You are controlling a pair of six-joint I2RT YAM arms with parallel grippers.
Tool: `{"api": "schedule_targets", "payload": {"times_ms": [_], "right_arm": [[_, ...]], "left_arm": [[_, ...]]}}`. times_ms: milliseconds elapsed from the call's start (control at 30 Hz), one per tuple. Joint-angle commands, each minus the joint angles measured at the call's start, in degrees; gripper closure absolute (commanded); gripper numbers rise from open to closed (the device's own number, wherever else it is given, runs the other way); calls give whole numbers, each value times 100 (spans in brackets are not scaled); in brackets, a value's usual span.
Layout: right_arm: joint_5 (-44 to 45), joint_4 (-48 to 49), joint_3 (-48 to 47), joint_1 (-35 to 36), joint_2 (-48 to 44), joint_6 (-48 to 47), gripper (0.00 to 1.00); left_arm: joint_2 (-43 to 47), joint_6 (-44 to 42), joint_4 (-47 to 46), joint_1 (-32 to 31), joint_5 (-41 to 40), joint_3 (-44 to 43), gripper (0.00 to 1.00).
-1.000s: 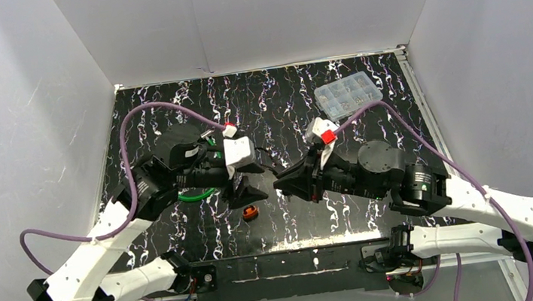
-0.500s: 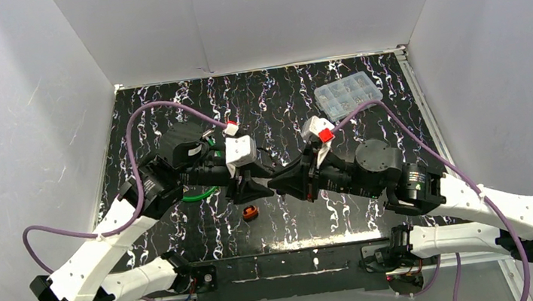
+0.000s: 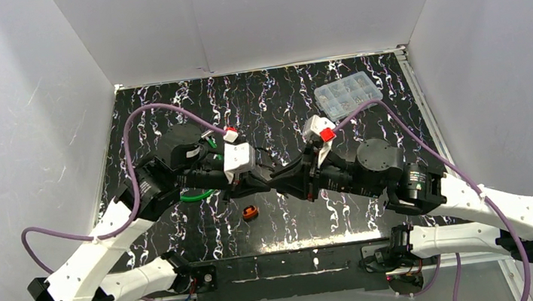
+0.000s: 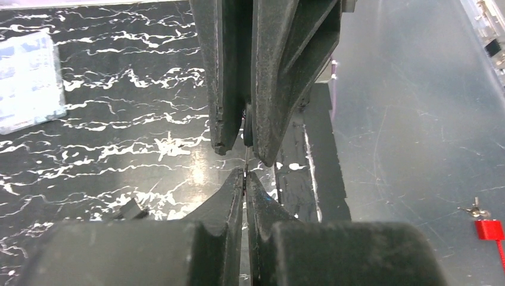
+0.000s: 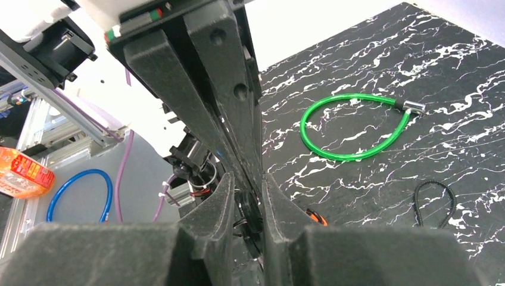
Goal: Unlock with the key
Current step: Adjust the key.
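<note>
Left wrist: key clamped in right jaws, its blade pinched by left jaws.

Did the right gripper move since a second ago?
Yes. The right gripper slid a little left, away from the clear box, and now meets the left gripper.

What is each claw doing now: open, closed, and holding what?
Left claw: closed on the key, by its thin blade, it seems.
Right claw: closed on the same key's dark head.
</note>
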State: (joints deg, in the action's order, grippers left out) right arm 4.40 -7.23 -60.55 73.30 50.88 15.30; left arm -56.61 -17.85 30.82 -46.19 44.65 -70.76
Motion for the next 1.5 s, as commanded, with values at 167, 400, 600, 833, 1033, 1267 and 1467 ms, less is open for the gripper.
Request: {"api": "schedule_targets", "payload": {"times_ms": [167,400,600,833,1033,1267,1467], "right_arm": [[-287,-552,-136,27,-334,86,86],[-314,-851,-254,24,-310,22,62],[-213,-735,-243,24,-365,-69,46],[106,-504,-212,27,-830,-1068,29],[103,-789,-776,26,-335,-1512,29],[-130,-1001,-1232,-16,221,-1818,29],[-374,-1433,-1473,-144,433,-1682,28]], "left_arm": [[86,-1089,1139,24,-374,-893,100],[-147,-1248,1602,27,-305,-1281,100],[-231,-1099,1589,26,-371,-1350,100],[-394,-1108,1996,25,-341,-1593,100],[-581,-1211,2275,25,-375,-1767,100],[-673,-1293,2618,27,-244,-1961,100],[-651,-1345,2767,27,-163,-2027,100]]}}
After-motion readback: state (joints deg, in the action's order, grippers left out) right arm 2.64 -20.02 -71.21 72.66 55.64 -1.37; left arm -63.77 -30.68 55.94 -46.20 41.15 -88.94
